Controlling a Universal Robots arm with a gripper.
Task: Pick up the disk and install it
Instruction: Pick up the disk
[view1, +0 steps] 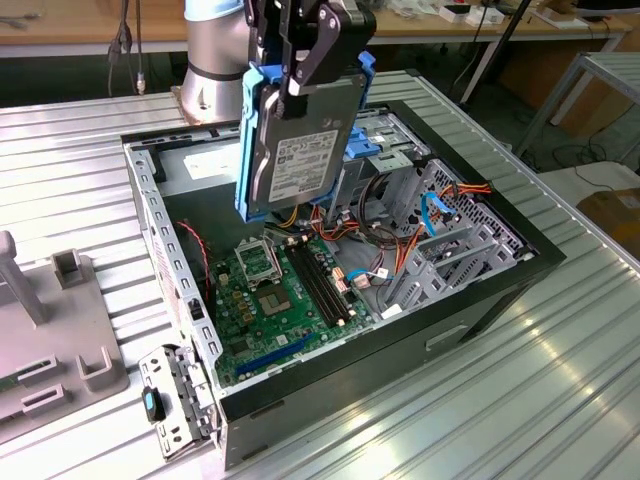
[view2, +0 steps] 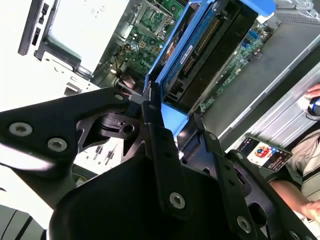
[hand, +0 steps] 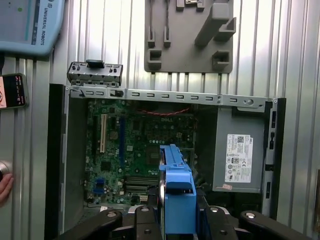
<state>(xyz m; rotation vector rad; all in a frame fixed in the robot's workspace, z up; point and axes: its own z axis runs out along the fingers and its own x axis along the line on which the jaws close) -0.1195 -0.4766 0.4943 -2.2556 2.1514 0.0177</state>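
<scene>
As it hangs over the case (view1: 400, 352), the end effector (view1: 300, 80) clasps one disk (view1: 296, 165).

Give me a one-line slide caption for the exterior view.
Gripper holds the disk on edge above the open computer case and its motherboard, not yet installed.

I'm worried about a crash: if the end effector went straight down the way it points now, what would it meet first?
Probably the motherboard. The disk clamped in the end effector hangs upright above it, so the disk's lower edge would touch first. The exact spot is hard to judge, since depth is unclear.
</scene>
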